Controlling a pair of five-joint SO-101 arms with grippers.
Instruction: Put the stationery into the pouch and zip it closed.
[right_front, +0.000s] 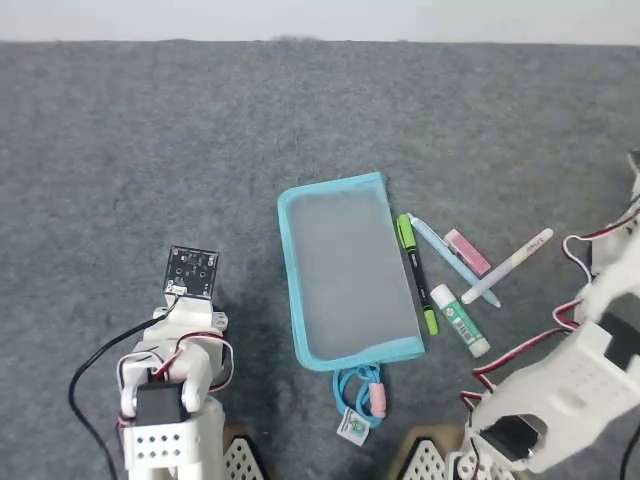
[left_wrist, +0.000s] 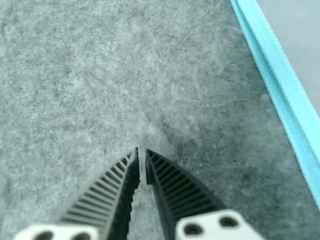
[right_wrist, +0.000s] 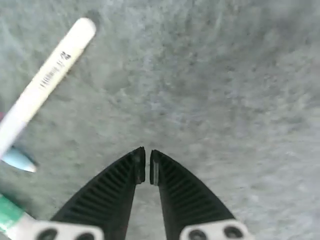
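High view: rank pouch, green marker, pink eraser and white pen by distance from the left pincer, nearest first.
1. Pouch: beside the left pincer, on its right.
2. Green marker: along the pouch's right edge.
3. Pink eraser: further right.
4. White pen: farthest, toward the right arm.

Grey felt mat (right_front: 150, 140) below a pale wall (right_front: 320, 18).

The high camera is fixed well above and looks almost straight down on the grey mat (right_front: 150, 130), with both arm bases at its near edge. Each wrist camera sits just behind its claw, very near the mat, and looks forward along the fingers. Ahead of the left claw (left_wrist: 141, 152), to one side, the pouch (left_wrist: 280, 85) edge is shared with the high view. Ahead of the right claw (right_wrist: 146, 152), the white pen (right_wrist: 50, 75) is shared too.
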